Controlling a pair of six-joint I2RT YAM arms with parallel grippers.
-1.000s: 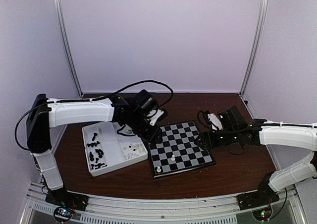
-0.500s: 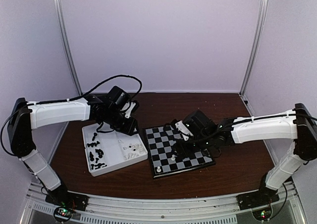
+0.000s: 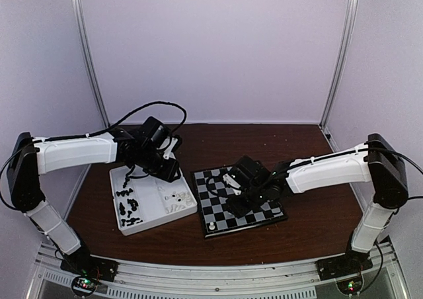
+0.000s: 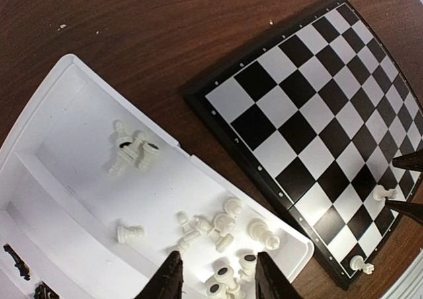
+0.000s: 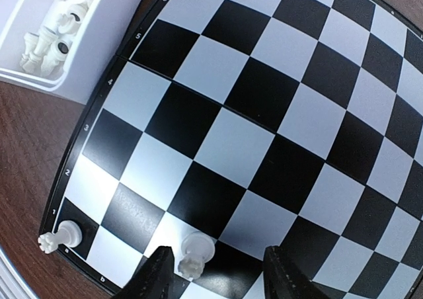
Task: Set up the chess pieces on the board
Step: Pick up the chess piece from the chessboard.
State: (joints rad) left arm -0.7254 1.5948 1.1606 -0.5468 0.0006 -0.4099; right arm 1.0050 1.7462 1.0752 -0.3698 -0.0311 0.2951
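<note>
The board (image 3: 254, 188) lies at table centre with two cream-white chess pieces on its near side, one at the corner (image 5: 61, 234). My right gripper (image 5: 215, 272) hangs low over the other white piece (image 5: 196, 253). Its jaws are open and straddle that piece, which stands nearer the left finger and touches neither. My left gripper (image 4: 217, 276) is open and holds nothing, above a heap of white pieces (image 4: 225, 229) in the white tray (image 4: 79, 114). Black pieces (image 3: 127, 206) lie in the tray's left compartment.
The tray (image 3: 149, 216) sits just left of the board, almost touching its rim. The right gripper's fingertips (image 4: 410, 160) reach into the left wrist view over the board. Both arms reach toward the table's middle, with bare brown tabletop (image 3: 264, 143) behind the board.
The right arm swung left across the board and came down over a white piece, its jaws narrowing. The left arm drew back from the board's edge to over the tray.
</note>
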